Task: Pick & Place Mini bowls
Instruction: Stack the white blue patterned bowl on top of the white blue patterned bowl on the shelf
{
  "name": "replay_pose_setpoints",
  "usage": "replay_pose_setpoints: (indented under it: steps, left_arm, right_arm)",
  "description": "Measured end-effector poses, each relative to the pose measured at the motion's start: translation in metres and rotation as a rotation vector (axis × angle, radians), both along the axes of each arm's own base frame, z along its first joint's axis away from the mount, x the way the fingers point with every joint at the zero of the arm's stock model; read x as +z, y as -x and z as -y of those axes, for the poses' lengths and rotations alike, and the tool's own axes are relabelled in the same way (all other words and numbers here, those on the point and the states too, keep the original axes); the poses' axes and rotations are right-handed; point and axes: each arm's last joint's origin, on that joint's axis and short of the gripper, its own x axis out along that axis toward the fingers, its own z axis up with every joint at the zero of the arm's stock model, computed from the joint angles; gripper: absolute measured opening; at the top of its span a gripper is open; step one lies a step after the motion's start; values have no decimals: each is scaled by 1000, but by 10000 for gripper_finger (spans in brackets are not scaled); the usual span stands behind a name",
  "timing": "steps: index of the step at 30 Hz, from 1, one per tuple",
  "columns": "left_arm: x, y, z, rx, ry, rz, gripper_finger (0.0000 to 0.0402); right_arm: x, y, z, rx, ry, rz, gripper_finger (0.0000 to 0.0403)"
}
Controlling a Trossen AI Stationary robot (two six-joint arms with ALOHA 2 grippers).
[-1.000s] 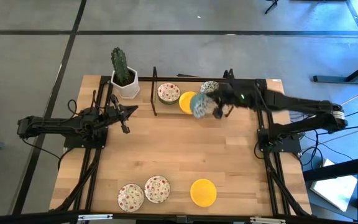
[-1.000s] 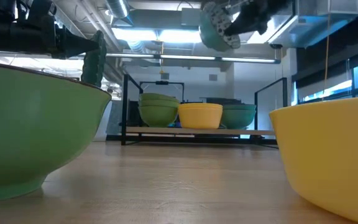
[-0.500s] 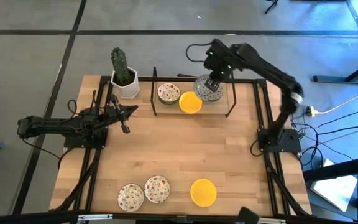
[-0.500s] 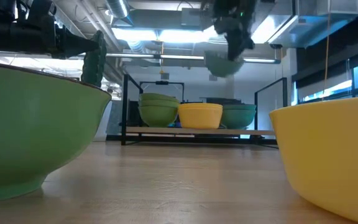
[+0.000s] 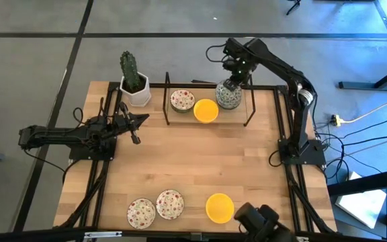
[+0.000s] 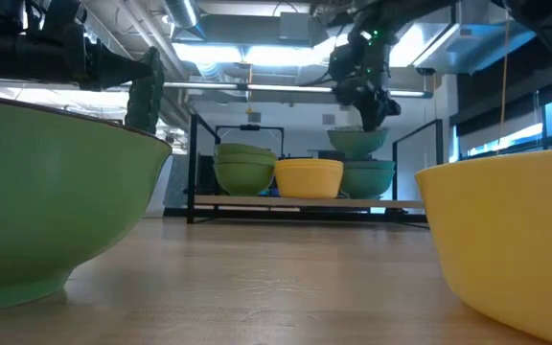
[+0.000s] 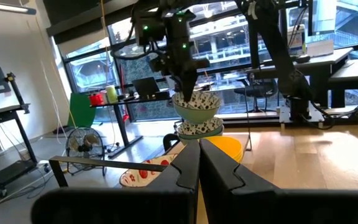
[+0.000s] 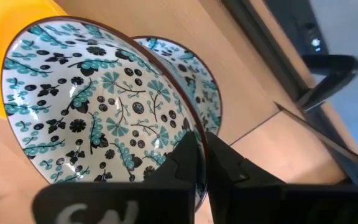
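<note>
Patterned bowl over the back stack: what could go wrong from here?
1. The right pincer pinches only the rim of the patterned bowl, so it could slip or tilt.
2. It hangs above the stacked bowl; released off-centre, it may sit crooked or knock the yellow bowl beside it.

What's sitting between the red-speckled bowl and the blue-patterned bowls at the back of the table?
A yellow bowl lies between the red-speckled bowl and the blue-patterned bowls, seen in the high view.
</note>
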Motion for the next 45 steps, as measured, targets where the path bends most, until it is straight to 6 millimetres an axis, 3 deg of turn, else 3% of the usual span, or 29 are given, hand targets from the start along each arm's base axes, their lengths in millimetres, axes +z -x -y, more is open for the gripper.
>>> replay_pose_setpoints:
  steps: [12, 26, 35, 45]
  left_arm:
    - [0, 0, -1, 25, -4, -4, 4]
    - [0, 0, -1, 24, -4, -4, 4]
    - [0, 0, -1, 23, -3, -3, 4]
    - [0, 0, -1, 24, -3, -3, 4]
  right_arm:
    - [-29, -8, 15, -32, -81, -59, 15]
    - [-35, -6, 18, -39, -98, -65, 18]
    - [-61, 1, 20, -7, -151, -107, 31]
    - [-53, 0, 24, -3, -118, -88, 71]
